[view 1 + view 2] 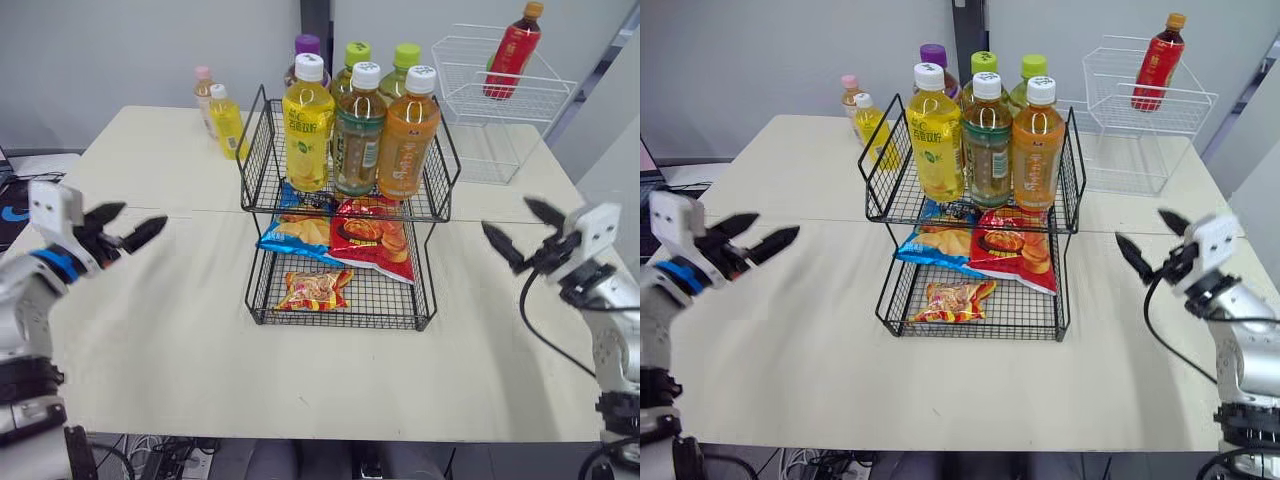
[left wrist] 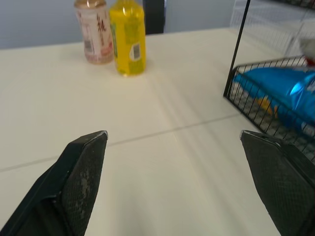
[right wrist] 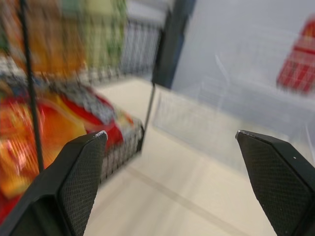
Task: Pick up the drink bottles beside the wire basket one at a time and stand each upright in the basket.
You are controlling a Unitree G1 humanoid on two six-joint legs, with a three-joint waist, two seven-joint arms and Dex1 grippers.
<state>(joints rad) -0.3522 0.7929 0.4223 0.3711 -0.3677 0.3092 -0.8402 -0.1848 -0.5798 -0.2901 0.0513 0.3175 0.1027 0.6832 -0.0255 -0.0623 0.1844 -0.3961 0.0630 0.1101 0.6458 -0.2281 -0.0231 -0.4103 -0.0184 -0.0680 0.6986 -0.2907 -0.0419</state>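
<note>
My left gripper (image 1: 142,216), spread wide and empty at frame left, faces the yellow bottle (image 1: 228,122) upper left: likely full, rigid, slick plastic; I'd clamp mid-body.

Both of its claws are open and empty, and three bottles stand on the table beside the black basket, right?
Not quite: two bottles stand beside the black basket, not three: a pink-capped bottle and a yellow bottle, as the left eye view shows. The left gripper and right gripper are indeed open and empty.
</note>
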